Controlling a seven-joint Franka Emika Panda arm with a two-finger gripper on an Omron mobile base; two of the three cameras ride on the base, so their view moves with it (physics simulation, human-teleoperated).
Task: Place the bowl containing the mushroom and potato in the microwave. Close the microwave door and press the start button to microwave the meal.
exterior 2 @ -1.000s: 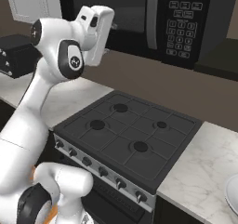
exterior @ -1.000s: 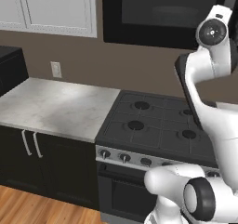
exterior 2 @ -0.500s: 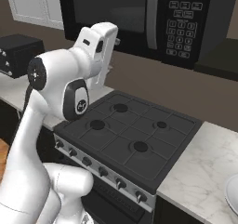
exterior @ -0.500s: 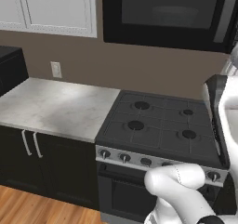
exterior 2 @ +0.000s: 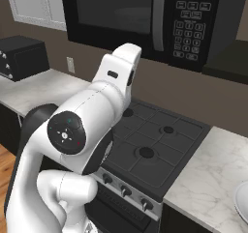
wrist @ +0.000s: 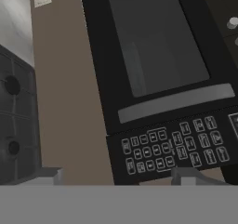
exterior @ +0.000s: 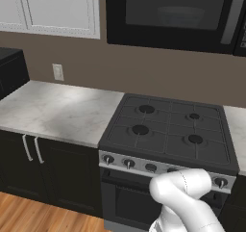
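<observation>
Microwave door (exterior 2: 116, 14) looks shut with the bowl (exterior: 178, 15) faintly visible behind its glass, so only the start press on the keypad (wrist: 169, 146) seems left; gripper (wrist: 116, 176) tips spread wide, holding nothing, facing the microwave (exterior: 178, 14).

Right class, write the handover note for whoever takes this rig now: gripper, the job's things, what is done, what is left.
Gripper: open, holding nothing, facing the microwave front above the stove.
Microwave door: shut, its handle beside the keypad.
Bowl: a dim bowl shape shows through the door window. The mushroom and potato cannot be made out.
Done, as it looks: bowl inside, door closed.
Left: press the start button. The button labels are too small to read, so find it on the keypad first.
</observation>
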